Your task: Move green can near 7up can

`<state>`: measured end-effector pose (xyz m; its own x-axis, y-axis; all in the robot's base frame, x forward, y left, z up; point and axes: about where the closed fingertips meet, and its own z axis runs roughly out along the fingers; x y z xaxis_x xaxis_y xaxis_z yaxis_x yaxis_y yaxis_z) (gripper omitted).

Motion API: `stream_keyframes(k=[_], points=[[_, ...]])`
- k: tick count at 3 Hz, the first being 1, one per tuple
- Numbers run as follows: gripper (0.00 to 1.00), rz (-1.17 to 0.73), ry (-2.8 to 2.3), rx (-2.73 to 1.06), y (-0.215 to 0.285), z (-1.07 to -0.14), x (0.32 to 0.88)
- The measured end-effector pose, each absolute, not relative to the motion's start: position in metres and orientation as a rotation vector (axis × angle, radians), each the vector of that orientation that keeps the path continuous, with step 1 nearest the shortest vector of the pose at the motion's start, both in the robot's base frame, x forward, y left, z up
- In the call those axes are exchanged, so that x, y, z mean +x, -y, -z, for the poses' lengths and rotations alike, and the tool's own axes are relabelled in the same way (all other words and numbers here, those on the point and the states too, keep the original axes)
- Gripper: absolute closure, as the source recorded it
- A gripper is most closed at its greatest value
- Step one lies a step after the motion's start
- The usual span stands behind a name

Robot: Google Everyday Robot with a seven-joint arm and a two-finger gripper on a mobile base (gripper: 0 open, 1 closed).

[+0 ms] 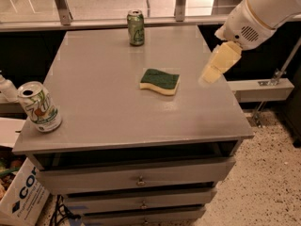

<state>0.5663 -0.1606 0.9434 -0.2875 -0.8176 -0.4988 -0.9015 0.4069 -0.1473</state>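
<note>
The green can (136,28) stands upright at the far edge of the grey table (103,126), a little left of its middle. The white 7up can (39,106) with green lettering stands upright at the table's front left corner, its top open. My gripper (217,64) is pale yellow and hangs from the white arm (263,11) above the table's right side. It is to the right of the sponge and well to the right of and nearer than the green can. It holds nothing.
A green and yellow sponge (160,81) lies near the table's middle, between the gripper and the cans. Drawers (138,178) sit below the tabletop. A cardboard box (19,199) stands on the floor at the lower left. A white bottle (6,88) is at the left edge.
</note>
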Motion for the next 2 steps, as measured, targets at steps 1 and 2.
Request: stream_keyframes(k=[1, 2], points=[[0.0, -0.119, -2.199, -1.543, 0.185, -0.944, 0.524], [0.0, -0.101, -2.217, -1.522, 0.197, -0.946, 0.501]])
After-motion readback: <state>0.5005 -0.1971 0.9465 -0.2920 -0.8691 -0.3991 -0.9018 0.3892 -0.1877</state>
